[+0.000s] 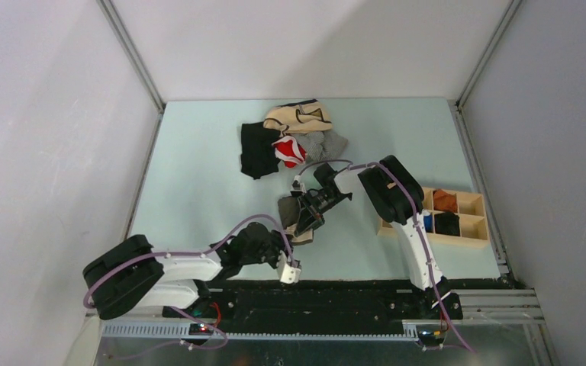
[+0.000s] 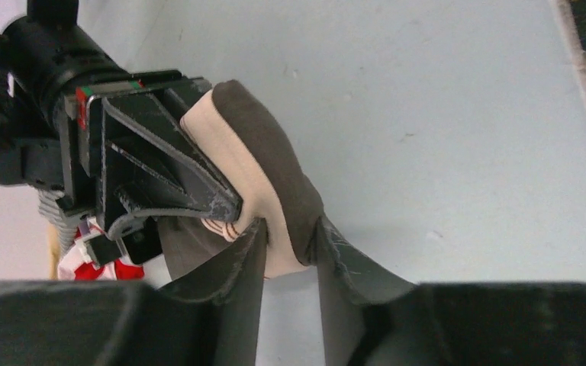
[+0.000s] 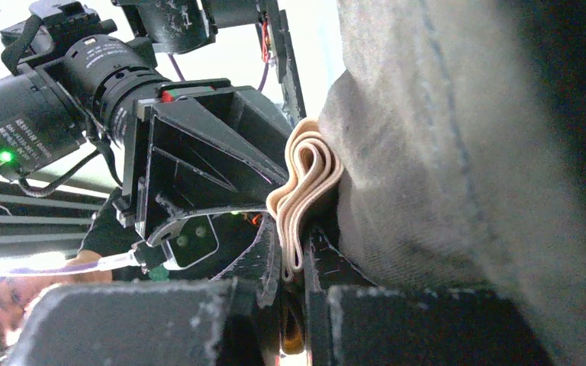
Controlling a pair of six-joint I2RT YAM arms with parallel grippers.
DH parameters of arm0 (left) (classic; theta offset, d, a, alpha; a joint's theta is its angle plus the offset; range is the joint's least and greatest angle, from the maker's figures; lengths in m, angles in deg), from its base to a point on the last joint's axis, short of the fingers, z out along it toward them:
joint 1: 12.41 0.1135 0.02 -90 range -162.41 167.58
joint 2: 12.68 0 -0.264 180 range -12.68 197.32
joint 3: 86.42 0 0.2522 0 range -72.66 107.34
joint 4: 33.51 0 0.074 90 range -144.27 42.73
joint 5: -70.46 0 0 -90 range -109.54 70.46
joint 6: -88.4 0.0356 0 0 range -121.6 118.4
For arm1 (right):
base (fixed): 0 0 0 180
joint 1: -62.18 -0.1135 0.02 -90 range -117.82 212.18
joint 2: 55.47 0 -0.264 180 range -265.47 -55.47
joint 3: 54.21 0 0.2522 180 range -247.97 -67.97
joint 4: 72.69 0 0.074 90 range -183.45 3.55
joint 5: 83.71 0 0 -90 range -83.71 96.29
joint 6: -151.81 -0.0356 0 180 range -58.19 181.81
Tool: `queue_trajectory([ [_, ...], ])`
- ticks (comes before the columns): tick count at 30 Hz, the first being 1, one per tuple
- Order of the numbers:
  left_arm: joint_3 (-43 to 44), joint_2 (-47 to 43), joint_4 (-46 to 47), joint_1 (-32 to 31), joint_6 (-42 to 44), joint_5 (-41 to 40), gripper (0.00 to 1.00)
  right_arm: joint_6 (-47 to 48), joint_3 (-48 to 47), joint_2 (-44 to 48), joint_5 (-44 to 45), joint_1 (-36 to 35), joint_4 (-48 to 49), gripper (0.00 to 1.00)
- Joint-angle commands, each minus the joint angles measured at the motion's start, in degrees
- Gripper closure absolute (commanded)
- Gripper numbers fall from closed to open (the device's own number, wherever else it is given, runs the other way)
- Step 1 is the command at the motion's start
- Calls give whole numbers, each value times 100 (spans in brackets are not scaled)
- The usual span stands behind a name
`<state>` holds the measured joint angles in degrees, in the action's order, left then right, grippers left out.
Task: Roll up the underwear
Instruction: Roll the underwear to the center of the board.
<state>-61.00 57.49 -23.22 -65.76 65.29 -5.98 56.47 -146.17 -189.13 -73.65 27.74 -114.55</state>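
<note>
The underwear [image 1: 288,210] is a folded bundle of dark olive-brown fabric with a cream waistband, held just above the table between both grippers. My left gripper [image 1: 298,235] is shut on one end of it. In the left wrist view its fingertips [image 2: 290,245] pinch the waistband and dark fold [image 2: 275,152]. My right gripper [image 1: 310,216] is shut on the other side. In the right wrist view its fingertips [image 3: 299,263] clamp the layered cream waistband [image 3: 305,171], with the dark fabric [image 3: 427,152] bulging to the right. The two grippers nearly touch each other.
A clothes pile lies at the back: a beige garment with dark trim [image 1: 299,117], a black garment [image 1: 257,149], a red-and-white item [image 1: 291,151] and a grey one [image 1: 330,142]. A wooden compartment box [image 1: 476,223] with rolled items stands at the right.
</note>
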Motion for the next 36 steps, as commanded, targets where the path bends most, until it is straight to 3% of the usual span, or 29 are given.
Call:
queue_trajectory([
  [1,341,272,36,7,-69,-353,76,-604,117,-583,942,-35,-156,99],
  [3,502,257,-263,2,-152,-277,84,-549,115,-497,1060,-49,-176,93],
  [5,678,182,-632,22,-298,-115,90,-391,118,-232,1243,-23,-208,78],
  [6,820,104,-916,69,-365,-19,92,-337,128,-130,1327,-12,-215,64],
  [7,904,81,-1120,95,-443,226,95,-198,157,127,1522,15,-256,59],
  [9,1144,57,-1517,184,-637,503,99,-12,172,528,1817,94,-374,32],
  [10,1321,102,-1838,280,-657,637,100,50,177,654,1900,125,-434,9],
  [12,1616,224,-2363,468,-654,1081,100,261,176,1032,2083,261,-659,1],
  [18,2511,720,-3266,908,-1249,2427,100,808,548,2589,2617,1079,-942,1],
  [20,2775,978,-3327,1052,-1909,3050,100,887,1287,3637,3153,1335,-254,1],
  [21,2893,1136,-3275,1093,-2093,3167,100,1038,1622,4536,3692,1418,558,1],
  [22,2907,1199,-3161,1167,-2497,3354,100,1190,2480,5005,3980,1416,1069,1],
  [23,2887,1277,-2898,1198,-2668,3433,100,1626,2992,5957,4484,1304,2095,1],
  [24,2864,1305,-2774,1242,-2927,3515,100,1902,3919,6339,4829,1041,3145,1],
  [26,2789,1354,-2554,1259,-3097,3554,100,2963,4871,7238,5147,510,3844,1],
  [28,2696,1362,-2451,1267,-3194,3548,100,3921,5211,7254,5141,59,3920,1],
  [31,2620,1364,-2480,1284,-3232,3568,100,4308,5229,6996,5062,-421,3943,10],
  [36,2548,1337,-2592,1371,-3352,3621,100,4748,5235,6467,5156,-1204,4373,13],
])
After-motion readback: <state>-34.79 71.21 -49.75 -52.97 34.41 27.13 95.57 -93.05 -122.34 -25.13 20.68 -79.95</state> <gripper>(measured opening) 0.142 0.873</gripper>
